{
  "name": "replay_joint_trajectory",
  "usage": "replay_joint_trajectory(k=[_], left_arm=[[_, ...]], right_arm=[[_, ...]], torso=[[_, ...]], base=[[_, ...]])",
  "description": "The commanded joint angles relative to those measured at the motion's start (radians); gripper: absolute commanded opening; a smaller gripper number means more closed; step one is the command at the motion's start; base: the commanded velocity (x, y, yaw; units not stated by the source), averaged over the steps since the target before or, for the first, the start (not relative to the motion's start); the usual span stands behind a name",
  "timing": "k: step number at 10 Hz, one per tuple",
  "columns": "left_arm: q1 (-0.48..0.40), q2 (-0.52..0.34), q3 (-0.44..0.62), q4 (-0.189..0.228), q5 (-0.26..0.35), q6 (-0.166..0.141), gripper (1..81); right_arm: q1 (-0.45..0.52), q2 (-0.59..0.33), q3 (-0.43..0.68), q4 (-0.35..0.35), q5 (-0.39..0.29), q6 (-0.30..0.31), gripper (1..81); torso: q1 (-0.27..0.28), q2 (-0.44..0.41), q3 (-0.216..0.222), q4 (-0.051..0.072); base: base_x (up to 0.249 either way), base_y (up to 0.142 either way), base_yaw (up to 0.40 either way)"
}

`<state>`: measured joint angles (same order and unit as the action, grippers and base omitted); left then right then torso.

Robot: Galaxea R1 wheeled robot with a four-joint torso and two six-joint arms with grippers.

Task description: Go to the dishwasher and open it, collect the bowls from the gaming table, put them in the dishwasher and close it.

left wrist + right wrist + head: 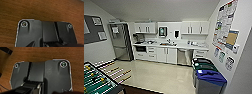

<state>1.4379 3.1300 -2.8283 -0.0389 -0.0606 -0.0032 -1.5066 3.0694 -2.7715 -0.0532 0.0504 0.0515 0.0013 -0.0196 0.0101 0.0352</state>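
Note:
The dishwasher (182,57) is a grey steel front under the white counter at the far wall, right of the sink, with its door shut. It stands several metres ahead of me across the pale floor. The bowls are out of view; the gaming table is at the near left. In the left wrist view, the arm's dark plate (31,33) hangs above a brown wood-grain surface. The right wrist view has the same kind of plate (52,77) over the same brown surface.
A foosball table (96,81) with rods sticking out stands near left. A steel fridge (120,41) stands at the back left. Green-lidded and blue-lidded bins (207,75) line the right wall under posters. White cabinets (166,55) run along the far wall.

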Motion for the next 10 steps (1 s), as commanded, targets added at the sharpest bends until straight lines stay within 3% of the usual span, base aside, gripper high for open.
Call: replay_joint_trajectory(k=[1, 10], left_arm=[[-0.063, 0.003, 0.001, -0.004, 0.042, 0.003, 81.1], [-0.063, 0.003, 0.001, -0.006, 0.042, 0.003, 81.1]], right_arm=[[0.061, 0.002, -0.003, -0.005, -0.050, 0.001, 81.1], [0.059, 0.002, -0.003, -0.005, -0.051, 0.001, 81.1]], torso=[[0.000, 0.000, 0.000, 0.000], [0.000, 0.000, 0.000, 0.000]], base=[[0.157, 0.000, 0.000], [0.174, 0.000, 0.000]])
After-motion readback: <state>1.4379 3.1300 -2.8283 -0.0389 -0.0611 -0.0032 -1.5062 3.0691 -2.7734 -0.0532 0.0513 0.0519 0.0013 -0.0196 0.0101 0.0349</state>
